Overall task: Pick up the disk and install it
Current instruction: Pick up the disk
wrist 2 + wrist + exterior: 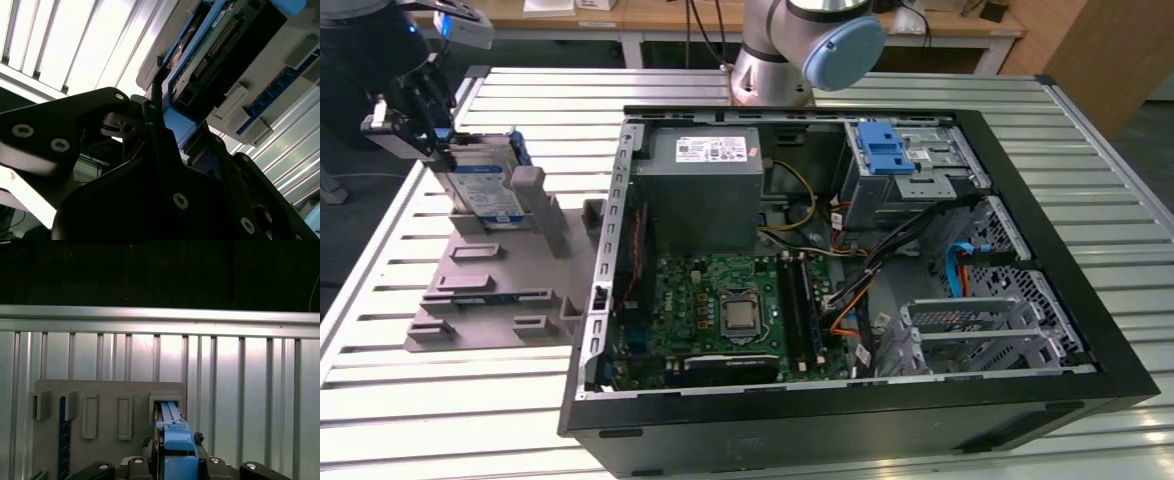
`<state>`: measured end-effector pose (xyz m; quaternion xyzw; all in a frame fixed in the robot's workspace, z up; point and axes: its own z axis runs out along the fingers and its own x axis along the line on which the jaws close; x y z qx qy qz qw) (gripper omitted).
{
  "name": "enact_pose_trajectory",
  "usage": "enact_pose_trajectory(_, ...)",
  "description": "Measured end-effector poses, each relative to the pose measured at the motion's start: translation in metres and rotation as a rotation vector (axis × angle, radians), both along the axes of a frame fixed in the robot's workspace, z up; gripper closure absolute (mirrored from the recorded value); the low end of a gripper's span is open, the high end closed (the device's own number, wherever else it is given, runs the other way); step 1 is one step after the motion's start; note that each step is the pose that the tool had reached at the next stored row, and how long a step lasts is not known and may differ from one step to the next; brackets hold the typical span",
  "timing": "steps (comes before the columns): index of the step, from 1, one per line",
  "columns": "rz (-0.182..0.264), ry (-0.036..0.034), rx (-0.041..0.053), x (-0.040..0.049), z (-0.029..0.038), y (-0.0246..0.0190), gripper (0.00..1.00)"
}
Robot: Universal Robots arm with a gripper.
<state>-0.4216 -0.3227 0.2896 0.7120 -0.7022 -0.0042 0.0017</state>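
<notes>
The disk, a silver drive in a blue carrier, stands on edge in a slot of the grey fixture on the exterior view's left. My gripper sits at the disk's upper edge, on the side away from the computer. In the first wrist view the blue carrier lies between my two fingers, which press against its sides, so my gripper is shut on the disk. The second wrist view shows a thin finger against the disk's blue frame, with the drive's underside beyond.
An open black computer case lies flat on the slatted metal table, with a drive bay and blue clip at its far corner. The arm's base stands behind the case. The fixture also holds a blue memory strip.
</notes>
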Motion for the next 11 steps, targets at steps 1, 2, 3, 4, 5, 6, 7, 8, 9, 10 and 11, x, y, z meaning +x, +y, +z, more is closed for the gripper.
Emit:
enact_pose_trajectory(1,0.0,0.0,0.0,0.0,0.0,0.0,0.58)
enact_pose_trajectory(2,0.0,0.0,0.0,0.0,0.0,0.0,0.58)
enact_pose_trajectory(3,0.0,0.0002,-0.0002,0.0,0.0,0.0,0.59)
enact_pose_trajectory(4,0.0,0.0002,-0.0002,0.0,0.0,0.0,0.59)
enact_pose_trajectory(5,0.0,0.0001,-0.0001,0.0,0.0,0.0,0.64)
enact_pose_trajectory(6,0.0,0.0001,0.0,0.0,-0.0001,0.0,0.64)
enact_pose_trajectory(7,0.0,0.0,0.0,0.0,-0.0001,0.0,0.64)
enact_pose_trajectory(8,0.0,0.0,0.0,0.0,-0.0001,0.0,0.64)
enact_pose_trajectory(9,0.0,0.0,0.0,0.0,-0.0001,0.0,0.64)
enact_pose_trajectory(10,0.0,0.0,0.0,0.0,-0.0001,0.0,0.64)
enact_pose_trajectory(11,0.0,0.0,0.0,0.0,-0.0002,0.0,0.64)
